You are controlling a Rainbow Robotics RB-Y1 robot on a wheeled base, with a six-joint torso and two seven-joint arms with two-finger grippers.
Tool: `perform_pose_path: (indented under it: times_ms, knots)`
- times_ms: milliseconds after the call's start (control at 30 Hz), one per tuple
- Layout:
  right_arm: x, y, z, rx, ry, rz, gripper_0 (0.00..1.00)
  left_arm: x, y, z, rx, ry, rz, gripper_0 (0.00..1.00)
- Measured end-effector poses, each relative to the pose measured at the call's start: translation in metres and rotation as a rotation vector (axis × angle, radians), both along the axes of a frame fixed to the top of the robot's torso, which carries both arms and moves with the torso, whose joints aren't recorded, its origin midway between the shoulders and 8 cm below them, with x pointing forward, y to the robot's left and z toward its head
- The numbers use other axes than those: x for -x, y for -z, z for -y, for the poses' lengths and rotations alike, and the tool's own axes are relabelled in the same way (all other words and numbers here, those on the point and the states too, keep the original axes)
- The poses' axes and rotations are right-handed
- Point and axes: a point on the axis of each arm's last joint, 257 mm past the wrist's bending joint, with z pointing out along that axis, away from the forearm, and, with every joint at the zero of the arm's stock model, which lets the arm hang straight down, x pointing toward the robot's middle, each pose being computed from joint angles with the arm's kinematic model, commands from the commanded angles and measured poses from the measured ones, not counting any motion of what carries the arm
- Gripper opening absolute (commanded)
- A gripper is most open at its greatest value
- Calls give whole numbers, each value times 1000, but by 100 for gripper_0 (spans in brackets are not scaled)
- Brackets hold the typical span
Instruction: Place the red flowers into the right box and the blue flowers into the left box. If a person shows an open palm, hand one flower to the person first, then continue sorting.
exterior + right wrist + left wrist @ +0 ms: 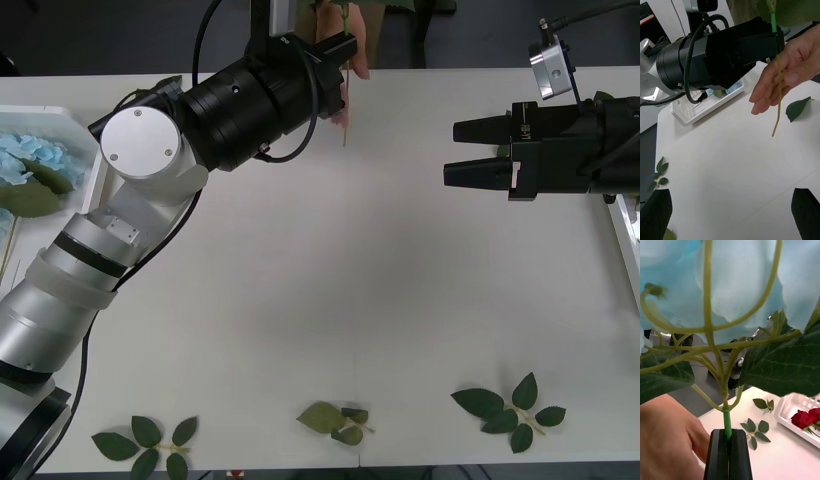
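At the table's twelve o'clock edge, the black left gripper [729, 453] pinches the green stem of a fluffy light-blue artificial flower [733, 285], its stem hanging beside a person's open hand [784, 77], fingers pressed together. The black right gripper [450, 152], spread, hovers at three o'clock. Red roses [807, 418] lie in the white plastic tray [795, 416].

Left gripper [729, 453]: black jaws closed on the green stem of a blue flower [745, 285], pale-blue head and dark leaves above. A person's hand [666, 438] lies just beside the jaws. On the white worktop [790, 461]: leaf sprigs [754, 426]; red flowers [807, 418] in a white box [790, 407].
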Motion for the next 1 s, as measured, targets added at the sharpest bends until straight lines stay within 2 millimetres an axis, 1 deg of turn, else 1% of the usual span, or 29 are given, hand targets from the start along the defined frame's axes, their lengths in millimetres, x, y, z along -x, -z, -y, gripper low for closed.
perform_pose_path:
  times_ms: [633, 667, 733, 1000]
  knots:
    - [-1, -2, 0, -8, 1, 4, 93, -1, 1, 0, 1, -1, -3, 0]
    - [-1, -2, 0, -8, 1, 4, 93, -1, 1, 0, 2, -1, -3, 38]
    - [-1, -2, 0, -8, 1, 4, 92, -1, 0, 0, 4, 1, -5, 100]
    - [0, -3, -1, -11, 1, 3, 92, 0, -1, 0, 21, 8, -16, 100]
